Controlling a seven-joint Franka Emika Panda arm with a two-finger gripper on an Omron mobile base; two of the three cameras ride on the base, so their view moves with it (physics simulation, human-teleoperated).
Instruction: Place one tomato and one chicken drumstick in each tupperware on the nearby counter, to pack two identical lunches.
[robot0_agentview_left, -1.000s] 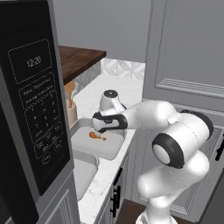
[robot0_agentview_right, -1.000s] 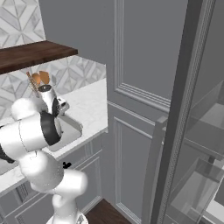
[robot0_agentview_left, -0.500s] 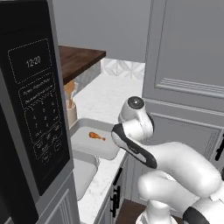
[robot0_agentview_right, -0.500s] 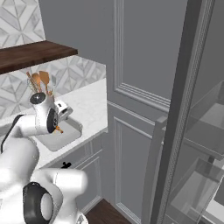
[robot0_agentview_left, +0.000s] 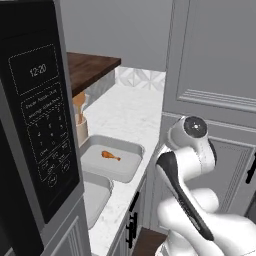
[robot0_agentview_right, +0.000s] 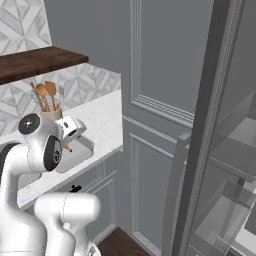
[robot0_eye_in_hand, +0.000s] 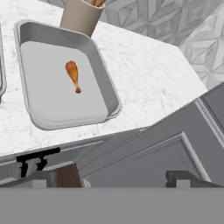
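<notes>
1. Gripper (robot0_eye_in_hand: 111, 178) seen in the hand view as two dark finger tips at the bottom edge, far apart, nothing between them; it sits off the counter edge, over the cabinet front
2. In the right base view the hand (robot0_agentview_right: 74, 129) is partly hidden behind the arm's own elbow; the fingers are too small to make out there
3. Far tray (robot0_agentview_left: 131, 166) lies on the counter (robot0_agentview_left: 130, 112) near its front edge, short side running along the counter edge in the hand view
4. Chicken drumstick (robot0_agentview_left: 110, 156) lies flat inside that tray, about centre, apart from the walls
5. In the hand view the drumstick (robot0_eye_in_hand: 73, 75) has its long axis running from 12 to 6 o'clock, fat meaty end at 12, thin bone end at 6 towards the tray's (robot0_eye_in_hand: 105, 78) front wall
6. Near tray (robot0_agentview_left: 100, 190) sits just beside the first, at its 7 o'clock in the left base view; it is partly hidden by the microwave (robot0_agentview_left: 37, 125), so its contents cannot be checked fully
7. In the hand view just a sliver of that second tray shows at the left edge, cut off
8. Utensil cup (robot0_eye_in_hand: 81, 16) stands at 12 o'clock of the tray with the drumstick, just beside its rim, top cut off by the frame
9. Dark wooden shelf (robot0_agentview_left: 92, 67) hangs above the counter; cabinet handle (robot0_eye_in_hand: 35, 156) shows below the edge
</notes>
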